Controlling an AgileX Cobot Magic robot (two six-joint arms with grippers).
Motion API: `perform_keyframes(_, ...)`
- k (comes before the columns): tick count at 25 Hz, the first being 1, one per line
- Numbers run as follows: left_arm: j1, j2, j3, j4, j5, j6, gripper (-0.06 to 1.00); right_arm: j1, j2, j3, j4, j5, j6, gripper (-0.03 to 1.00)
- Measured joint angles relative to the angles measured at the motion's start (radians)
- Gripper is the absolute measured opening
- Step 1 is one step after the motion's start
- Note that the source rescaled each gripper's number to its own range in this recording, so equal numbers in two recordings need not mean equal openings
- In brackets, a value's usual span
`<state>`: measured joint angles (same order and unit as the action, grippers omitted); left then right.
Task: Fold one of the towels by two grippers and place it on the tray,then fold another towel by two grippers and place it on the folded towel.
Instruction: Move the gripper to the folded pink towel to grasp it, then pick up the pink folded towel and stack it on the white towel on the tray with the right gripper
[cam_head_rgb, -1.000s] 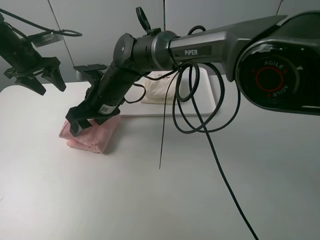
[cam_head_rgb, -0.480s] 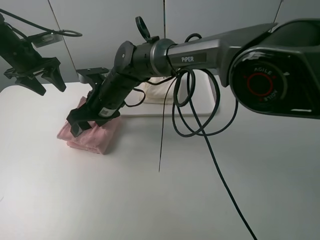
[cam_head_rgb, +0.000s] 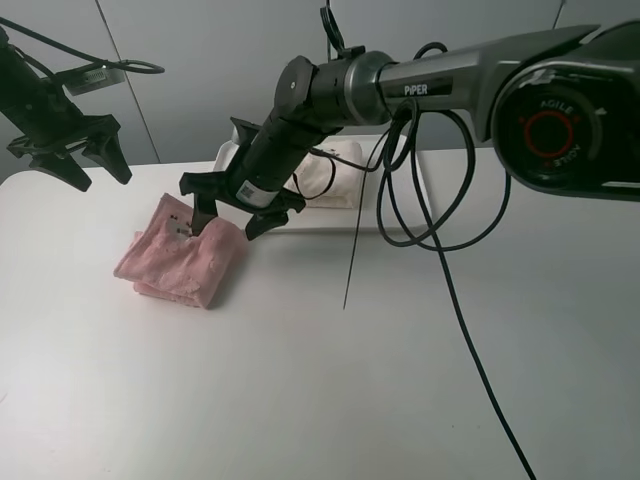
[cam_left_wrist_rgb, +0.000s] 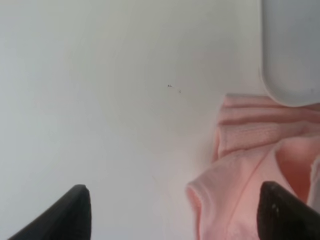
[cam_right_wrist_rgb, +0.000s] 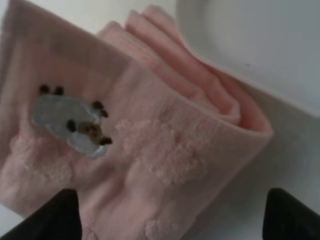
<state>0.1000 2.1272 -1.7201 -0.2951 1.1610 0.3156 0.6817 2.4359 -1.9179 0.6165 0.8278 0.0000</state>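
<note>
Right gripper (cam_head_rgb: 232, 208) hangs wide open, just above the folded pink towel (cam_head_rgb: 180, 262); left gripper (cam_head_rgb: 78, 150) open, well aside.

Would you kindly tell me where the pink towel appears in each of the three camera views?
Exterior high: the pink towel lies folded on the table, left of centre, under the right hand.
Left wrist: it fills the lower right corner.
Right wrist: it covers most of the picture, showing a sheep patch.
Shared landmark: the white tray, whose rounded corner sits beside the towel in both wrist views.
</note>
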Motion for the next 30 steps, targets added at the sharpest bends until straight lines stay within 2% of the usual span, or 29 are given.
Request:
perform_keyframes(8, 0.0, 0.0, 0.0, 0.0, 0.008, 0.0, 0.88, 0.003, 0.045, 0.0, 0.006, 0.004, 0.018, 0.79)
perform_keyframes(12, 0.0, 0.0, 0.0, -0.002, 0.008, 0.0, 0.88, 0.003, 0.072, 0.0, 0.109, -0.021, -0.022, 0.79)
perform_keyframes(14, 0.0, 0.0, 0.0, -0.002, 0.008, 0.0, 0.88, 0.003, 0.082, 0.0, 0.151, -0.037, -0.044, 0.75)
perform_keyframes(16, 0.0, 0.0, 0.0, -0.002, 0.008, 0.0, 0.88, 0.003, 0.089, 0.0, 0.168, -0.054, -0.06, 0.67)
perform_keyframes(20, 0.0, 0.0, 0.0, -0.002, 0.008, 0.0, 0.88, 0.003, 0.091, 0.0, 0.18, -0.078, -0.097, 0.46)
perform_keyframes(22, 0.0, 0.0, 0.0, -0.002, 0.008, 0.0, 0.88, 0.003, 0.091, 0.0, 0.186, -0.083, -0.124, 0.31)
perform_keyframes(24, 0.0, 0.0, 0.0, -0.002, 0.008, 0.002, 0.88, 0.003, 0.091, 0.0, 0.208, -0.085, -0.163, 0.09)
perform_keyframes(25, 0.0, 0.0, 0.0, -0.002, 0.008, 0.002, 0.88, 0.003, 0.091, 0.0, 0.224, -0.085, -0.19, 0.05)
perform_keyframes(27, 0.0, 0.0, 0.0, -0.002, 0.008, 0.002, 0.88, 0.003, 0.091, 0.0, 0.257, -0.085, -0.232, 0.05)
perform_keyframes(30, 0.0, 0.0, 0.0, -0.002, 0.008, 0.003, 0.88, 0.003, 0.091, -0.005, 0.254, -0.075, -0.266, 0.05)
